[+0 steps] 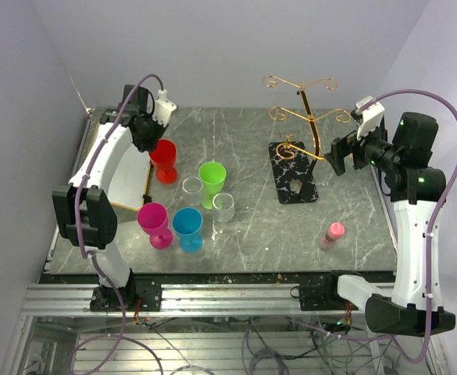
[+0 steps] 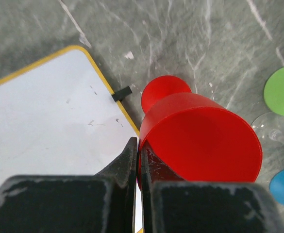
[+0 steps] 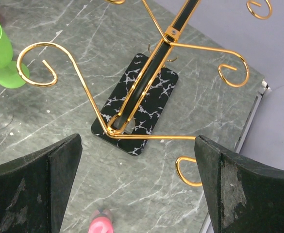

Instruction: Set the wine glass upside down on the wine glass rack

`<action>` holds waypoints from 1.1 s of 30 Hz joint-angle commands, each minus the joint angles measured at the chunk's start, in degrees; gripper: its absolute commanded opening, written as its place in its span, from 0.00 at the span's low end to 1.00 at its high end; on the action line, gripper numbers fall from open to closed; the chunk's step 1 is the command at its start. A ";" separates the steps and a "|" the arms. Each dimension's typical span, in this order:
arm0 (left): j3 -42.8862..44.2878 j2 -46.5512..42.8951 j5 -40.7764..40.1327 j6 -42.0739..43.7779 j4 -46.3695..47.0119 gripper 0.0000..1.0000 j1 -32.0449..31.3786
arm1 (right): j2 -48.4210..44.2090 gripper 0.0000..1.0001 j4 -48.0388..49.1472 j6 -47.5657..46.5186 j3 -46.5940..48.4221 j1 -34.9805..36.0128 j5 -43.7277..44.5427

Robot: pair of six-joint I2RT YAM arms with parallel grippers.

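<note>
Left gripper mine, pinched shut on rim of red wine glass, fingers almost meeting. Glass upright on table, upper left of top view, beside whiteboard. Right gripper spread wide, holding nothing, facing gold wine glass rack (black marbled base), right of centre.

Cropped, covered and blurred

In the left wrist view, the near rim of the red wine glass is hidden behind the fingers of the left gripper. The green base and blue base run off the right edge, and the whiteboard off the left. In the right wrist view, the upper edge cuts off the top of the wine glass rack, and the pink object is blurred and cropped
</note>
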 commanded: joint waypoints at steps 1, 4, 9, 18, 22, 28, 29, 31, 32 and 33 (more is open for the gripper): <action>7.17 -6.19 2.29 -1.79 -1.94 0.07 -0.56 | -0.59 1.00 -1.21 -1.62 2.99 -0.33 -2.16; 10.99 -8.92 2.20 -3.70 -1.99 0.07 -0.56 | 0.09 1.00 -1.26 -1.94 4.81 -0.32 -2.98; 15.21 -16.00 5.79 -9.50 2.89 0.07 -0.56 | 3.06 0.99 3.87 2.18 8.66 -0.27 -3.87; 17.73 -20.67 20.07 -23.30 18.37 0.07 -1.11 | 9.84 0.93 19.39 16.98 12.61 3.07 -11.50; 19.12 -18.26 25.28 -31.76 23.55 0.07 -1.61 | 13.13 0.86 27.14 26.35 12.77 6.65 -12.71; 19.17 -14.32 29.29 -37.97 27.96 0.07 -2.03 | 18.41 0.80 33.93 33.12 12.72 14.16 -11.81; 19.22 -13.80 29.64 -38.71 28.61 0.07 -2.20 | 19.45 0.80 34.85 34.39 13.04 14.96 -12.24; 19.23 -13.04 30.66 -39.65 29.70 0.07 -2.67 | 21.37 0.79 36.28 36.19 13.87 17.14 -12.73; 19.23 -12.75 31.02 -39.91 30.06 0.07 -2.83 | 22.45 0.79 36.44 36.64 14.46 17.94 -12.60; 19.30 -12.48 31.42 -39.94 30.32 0.07 -3.18 | 23.50 0.78 36.36 36.85 15.20 19.09 -12.33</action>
